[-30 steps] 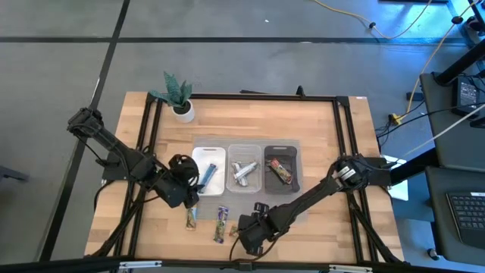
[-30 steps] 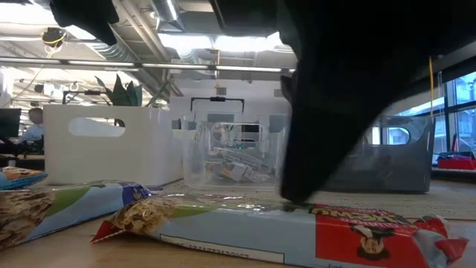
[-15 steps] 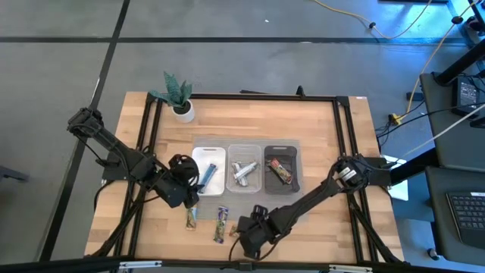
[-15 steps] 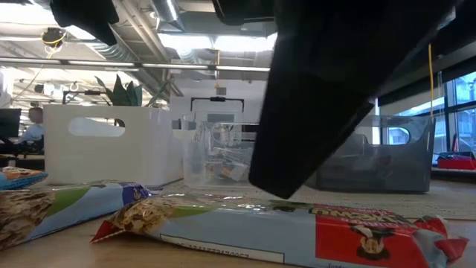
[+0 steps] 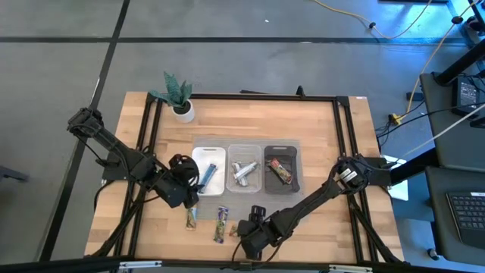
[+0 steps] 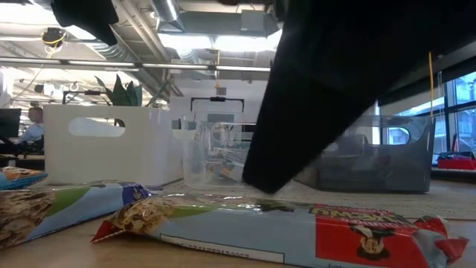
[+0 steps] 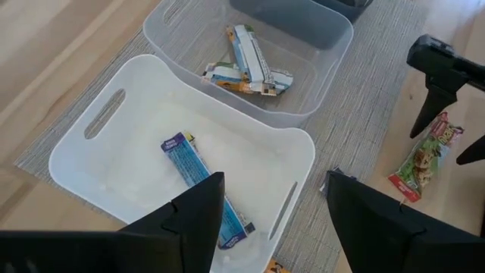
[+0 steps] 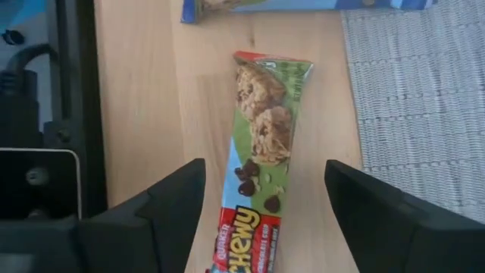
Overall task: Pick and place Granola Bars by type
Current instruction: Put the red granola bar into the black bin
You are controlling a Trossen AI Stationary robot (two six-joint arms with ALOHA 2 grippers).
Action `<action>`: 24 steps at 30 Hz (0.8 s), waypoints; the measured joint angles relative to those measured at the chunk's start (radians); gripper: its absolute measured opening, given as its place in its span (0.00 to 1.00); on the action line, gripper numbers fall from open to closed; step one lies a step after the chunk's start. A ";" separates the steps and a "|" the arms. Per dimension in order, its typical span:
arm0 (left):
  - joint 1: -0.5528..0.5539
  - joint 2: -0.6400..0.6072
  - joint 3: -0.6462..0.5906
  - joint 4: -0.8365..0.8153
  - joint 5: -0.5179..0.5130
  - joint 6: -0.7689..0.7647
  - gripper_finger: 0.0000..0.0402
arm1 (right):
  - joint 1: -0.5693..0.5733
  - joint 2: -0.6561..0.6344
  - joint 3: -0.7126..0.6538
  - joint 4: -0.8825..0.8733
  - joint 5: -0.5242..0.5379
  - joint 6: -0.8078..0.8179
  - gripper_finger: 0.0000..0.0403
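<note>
Three bars lie on the wood at the table's near edge. Right gripper (image 8: 264, 220), fingers spread, hovers over a green-and-red bar (image 8: 261, 163); two more bars lie farther left. Beyond, left gripper (image 7: 273, 220), also spread and empty, hangs above the white tray (image 7: 91, 163) holding a blue bar (image 7: 198, 182). Clear tray (image 7: 333, 45) holds silver-white bars (image 7: 246, 64).

The green bar (image 8: 258, 167) carries the word "Chewy" on its red end; other print is not readable.
</note>
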 joint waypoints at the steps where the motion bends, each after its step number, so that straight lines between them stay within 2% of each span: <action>1: 0.000 0.000 0.000 0.000 0.000 0.000 0.55 | 0.000 0.004 0.000 0.002 -0.001 -0.001 0.68; 10: 0.000 0.000 0.000 -0.001 -0.002 0.001 0.55 | 0.006 0.045 0.001 0.028 -0.014 0.029 0.63; 20: 0.000 0.000 0.000 -0.002 -0.003 0.001 0.55 | 0.005 0.047 0.001 -0.006 0.000 0.013 0.39; 24: 0.000 0.000 0.000 -0.002 -0.003 0.001 0.55 | 0.005 0.040 0.002 -0.013 -0.008 0.030 0.34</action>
